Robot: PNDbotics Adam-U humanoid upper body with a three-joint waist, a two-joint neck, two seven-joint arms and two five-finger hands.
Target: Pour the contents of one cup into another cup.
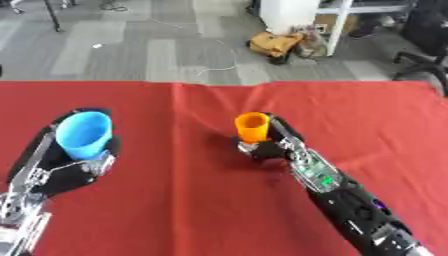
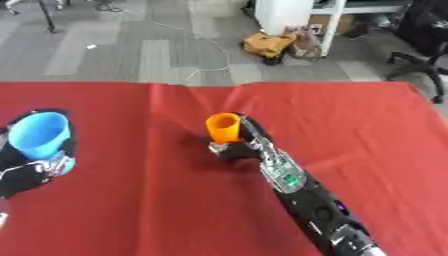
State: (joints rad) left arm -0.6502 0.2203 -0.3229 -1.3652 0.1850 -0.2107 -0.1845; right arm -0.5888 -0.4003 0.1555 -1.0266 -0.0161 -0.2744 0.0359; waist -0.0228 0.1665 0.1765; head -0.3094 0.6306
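Both cups are gripped for pouring: your left hand (image 1: 74,167) wraps the blue cup (image 1: 85,134), your right hand (image 1: 278,142) the orange cup (image 1: 252,127).

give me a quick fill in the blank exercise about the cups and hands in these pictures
1. The left hand is curled round the ____ cup.
2. The orange cup is held by the ____ hand.
3. Both cups are over a ____ tablecloth.
4. Both cups have their open ends pointing ____.

Missing words: blue; right; red; up
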